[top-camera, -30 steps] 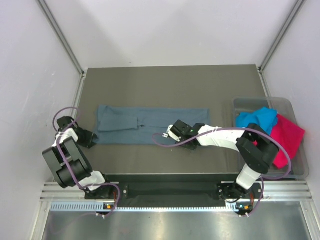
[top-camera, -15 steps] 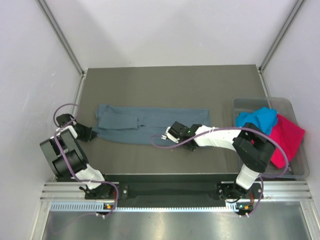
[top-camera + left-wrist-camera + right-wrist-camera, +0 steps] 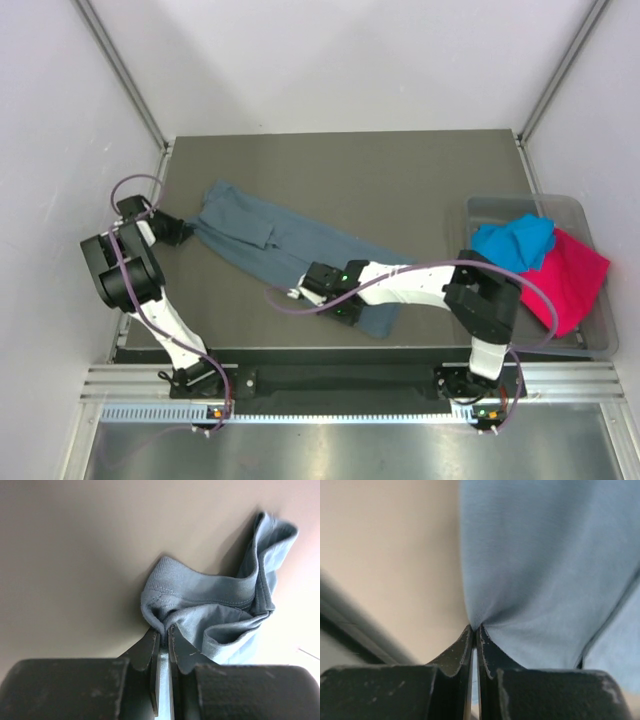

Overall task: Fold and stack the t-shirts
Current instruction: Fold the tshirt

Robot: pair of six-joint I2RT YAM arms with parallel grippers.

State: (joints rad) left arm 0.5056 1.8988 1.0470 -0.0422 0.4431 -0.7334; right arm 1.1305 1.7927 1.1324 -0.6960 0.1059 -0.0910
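The slate-blue t-shirt (image 3: 275, 245) lies folded into a long strip that runs aslant from the far left to the near middle of the table. My left gripper (image 3: 185, 229) is shut on its left end, bunched at the jaws in the left wrist view (image 3: 210, 605). My right gripper (image 3: 300, 291) is shut on its near edge, seen in the right wrist view (image 3: 540, 565). The turquoise t-shirt (image 3: 512, 240) and the magenta-pink t-shirt (image 3: 572, 275) lie crumpled in the clear tub at the right.
The clear plastic tub (image 3: 585, 210) stands at the table's right edge. White walls and metal posts (image 3: 120, 70) close in the sides. The dark table (image 3: 340, 165) stretches behind the shirt. The right arm's purple cable (image 3: 290, 308) trails over the near table.
Both grippers have turned the slate-blue strip from level to aslant: the left end went farther back, the right gripper drew its edge left and toward the near edge. The tub's shirts have not moved.
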